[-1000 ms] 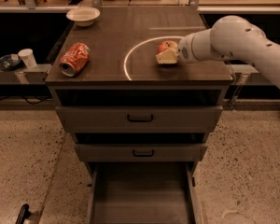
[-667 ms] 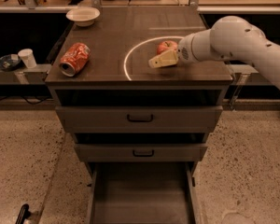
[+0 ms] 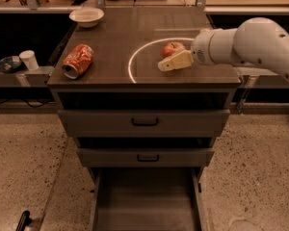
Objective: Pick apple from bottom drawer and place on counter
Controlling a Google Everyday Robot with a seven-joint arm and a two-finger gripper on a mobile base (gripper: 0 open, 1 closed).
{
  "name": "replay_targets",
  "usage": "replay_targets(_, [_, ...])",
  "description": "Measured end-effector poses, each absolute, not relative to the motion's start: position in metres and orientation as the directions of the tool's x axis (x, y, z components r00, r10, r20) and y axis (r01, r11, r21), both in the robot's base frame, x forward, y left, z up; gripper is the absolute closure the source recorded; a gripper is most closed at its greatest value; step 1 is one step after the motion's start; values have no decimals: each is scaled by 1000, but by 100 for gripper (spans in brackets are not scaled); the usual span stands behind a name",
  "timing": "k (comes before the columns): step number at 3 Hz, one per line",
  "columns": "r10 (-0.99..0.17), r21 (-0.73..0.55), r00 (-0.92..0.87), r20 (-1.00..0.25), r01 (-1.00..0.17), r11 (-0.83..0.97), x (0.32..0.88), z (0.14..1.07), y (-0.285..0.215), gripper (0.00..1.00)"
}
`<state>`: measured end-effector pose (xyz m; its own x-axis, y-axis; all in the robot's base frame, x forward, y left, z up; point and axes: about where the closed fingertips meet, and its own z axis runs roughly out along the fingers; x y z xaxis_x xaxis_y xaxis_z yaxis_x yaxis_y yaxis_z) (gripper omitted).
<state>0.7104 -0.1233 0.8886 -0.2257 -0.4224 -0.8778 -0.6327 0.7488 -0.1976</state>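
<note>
The red apple (image 3: 172,48) rests on the counter (image 3: 111,35), inside the right part of the thin white circle (image 3: 131,64). My gripper (image 3: 170,57) reaches in from the right on a white arm (image 3: 250,44) and is open at the apple. One pale finger (image 3: 176,61) lies just in front of the apple; the other is hidden behind it. The bottom drawer (image 3: 144,203) is pulled out below, and its flat floor is bare.
A crushed orange-red soda can (image 3: 78,60) lies on the counter's left side and a white bowl (image 3: 86,16) stands at its back left. Two upper drawers with black handles (image 3: 144,122) are slightly ajar. A white cup (image 3: 28,59) and a dark dish (image 3: 8,64) sit on the left shelf.
The gripper has opened around the apple: the near finger swung out toward the front left, and the apple now shows on the counter behind it.
</note>
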Motion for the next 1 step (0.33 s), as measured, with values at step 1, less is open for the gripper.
replay_targets(1, [-494, -353, -100, -864, -581, 734, 682, 924, -140, 0])
